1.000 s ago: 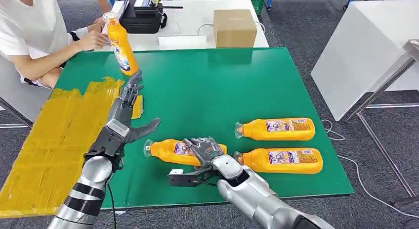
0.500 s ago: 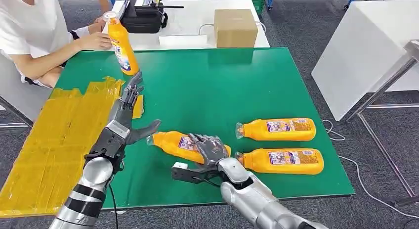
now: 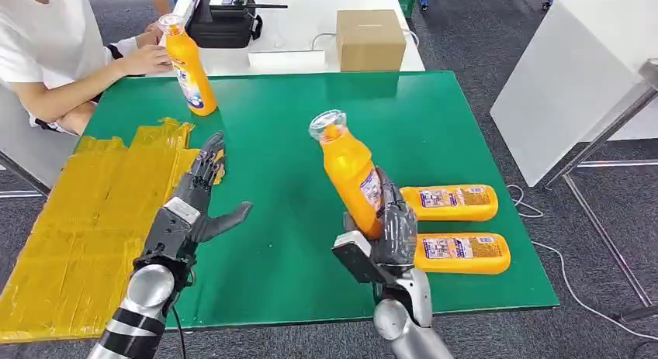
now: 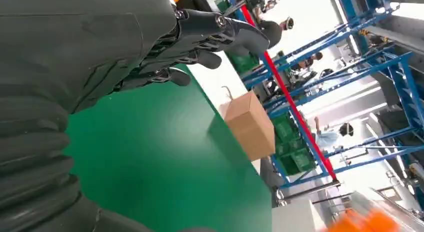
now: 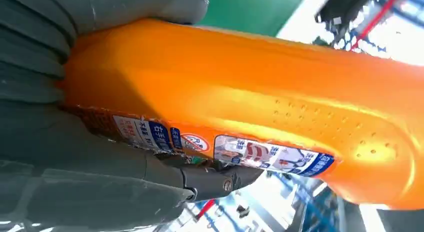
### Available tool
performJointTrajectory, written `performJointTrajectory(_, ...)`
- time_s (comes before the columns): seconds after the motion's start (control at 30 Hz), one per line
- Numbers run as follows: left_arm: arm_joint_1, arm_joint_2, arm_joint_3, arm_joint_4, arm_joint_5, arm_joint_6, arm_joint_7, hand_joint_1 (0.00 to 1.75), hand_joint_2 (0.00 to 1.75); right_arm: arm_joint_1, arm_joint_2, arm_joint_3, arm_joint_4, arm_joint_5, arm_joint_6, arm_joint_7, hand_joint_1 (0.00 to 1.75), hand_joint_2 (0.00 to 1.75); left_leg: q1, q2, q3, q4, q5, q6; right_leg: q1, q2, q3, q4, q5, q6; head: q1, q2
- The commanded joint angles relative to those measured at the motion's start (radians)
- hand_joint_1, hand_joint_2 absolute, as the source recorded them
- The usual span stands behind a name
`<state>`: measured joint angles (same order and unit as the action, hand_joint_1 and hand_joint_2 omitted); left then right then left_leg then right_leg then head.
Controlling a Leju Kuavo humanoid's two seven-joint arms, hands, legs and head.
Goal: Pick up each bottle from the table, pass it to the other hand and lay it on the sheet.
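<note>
My right hand (image 3: 386,236) grips an orange bottle (image 3: 350,170) around its lower body and holds it nearly upright above the green table (image 3: 310,134), clear cap up. The same bottle (image 5: 260,111) fills the right wrist view, with my fingers (image 5: 150,172) wrapped around it. My left hand (image 3: 194,196) hovers open over the table's left part, fingers spread, beside the yellow sheet (image 3: 85,212). Two more orange bottles lie on their sides at the right: one (image 3: 448,202) farther, one (image 3: 462,253) nearer. Another bottle (image 3: 188,66) stands upright at the far left corner.
A person (image 3: 54,49) in white sits at the far left, a hand by the standing bottle. A white table behind carries a cardboard box (image 3: 369,39) and a black device (image 3: 221,24). A white panel (image 3: 566,72) and metal frame stand to the right.
My right hand has lifted the bottle off the table and turned it from lying to nearly upright. The left hand has shifted only slightly.
</note>
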<state>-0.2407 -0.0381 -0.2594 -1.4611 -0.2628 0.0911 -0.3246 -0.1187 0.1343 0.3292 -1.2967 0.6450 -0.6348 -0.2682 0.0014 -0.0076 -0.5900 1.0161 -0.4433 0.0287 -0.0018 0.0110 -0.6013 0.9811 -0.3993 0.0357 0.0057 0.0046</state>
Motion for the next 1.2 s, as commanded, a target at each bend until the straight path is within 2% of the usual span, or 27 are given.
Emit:
performJointTrajectory(0.03, -0.100, 0.033, -0.040, 0.171, 0.146, -0.174, 0.134, 0.00, 1.75, 0.049, 0.037, -0.101, -0.125, -0.089, -0.063, -0.125, 1.75, 1.75, 0.000, -0.002, 0.002, -0.001, 0.000, -0.001, 0.000, -0.004, 0.002, 0.000, -0.001, -0.001, 0.000, 0.000)
performJointTrajectory(0.3, -0.137, 0.047, -0.088, 0.229, 0.321, -0.307, 0.154, 0.00, 1.75, 0.012, 0.033, -0.039, -0.065, -0.103, -0.057, -0.152, 1.75, 1.75, 0.000, 0.001, 0.004, -0.001, -0.001, -0.002, 0.000, -0.002, 0.004, 0.000, -0.001, -0.001, 0.000, 0.000)
performJointTrajectory(0.5, -0.147, 0.061, -0.127, 0.237, 0.362, -0.309, 0.150, 0.00, 1.75, -0.028, 0.023, 0.055, -0.012, -0.092, -0.030, -0.161, 1.75, 1.75, 0.000, 0.003, 0.004, -0.001, -0.001, -0.001, 0.000, 0.001, 0.003, 0.000, 0.000, -0.001, 0.000, 0.000)
performJointTrajectory(0.77, -0.135, 0.066, -0.148, 0.207, 0.374, -0.316, 0.141, 0.00, 1.75, -0.066, 0.026, 0.102, 0.040, -0.081, 0.006, -0.142, 1.75, 1.75, 0.001, 0.003, 0.002, -0.001, 0.000, -0.001, 0.001, 0.001, 0.002, 0.000, 0.000, -0.001, 0.000, 0.000)
performJointTrajectory(0.83, -0.133, 0.066, -0.157, 0.200, 0.378, -0.319, 0.138, 0.00, 1.75, -0.081, 0.027, 0.128, 0.072, -0.069, 0.029, -0.128, 1.75, 1.75, 0.001, 0.003, 0.003, -0.001, -0.001, -0.001, 0.001, 0.001, 0.003, -0.001, 0.000, -0.001, 0.000, 0.000)
performJointTrajectory(0.93, -0.136, 0.070, -0.167, 0.198, 0.372, -0.320, 0.124, 0.00, 1.75, -0.125, 0.008, 0.211, 0.136, -0.018, 0.127, -0.083, 1.75, 1.75, 0.001, 0.004, 0.004, -0.001, -0.001, -0.002, 0.001, 0.001, 0.003, -0.001, 0.000, -0.001, 0.000, 0.000)
performJointTrajectory(1.13, -0.136, 0.070, -0.167, 0.198, 0.372, -0.320, 0.124, 0.00, 1.75, -0.125, 0.008, 0.211, 0.136, -0.018, 0.127, -0.083, 1.75, 1.75, 0.001, 0.004, 0.002, -0.001, -0.001, -0.001, 0.001, 0.002, 0.001, 0.000, 0.000, 0.000, 0.000, 0.000)
performJointTrajectory(1.2, -0.139, 0.070, -0.164, 0.206, 0.372, -0.319, 0.124, 0.00, 1.75, -0.139, 0.004, 0.238, 0.152, -0.004, 0.159, -0.073, 1.75, 1.75, 0.001, 0.004, 0.003, -0.001, -0.001, -0.001, 0.001, 0.002, 0.002, -0.001, 0.000, -0.001, 0.000, 0.000)
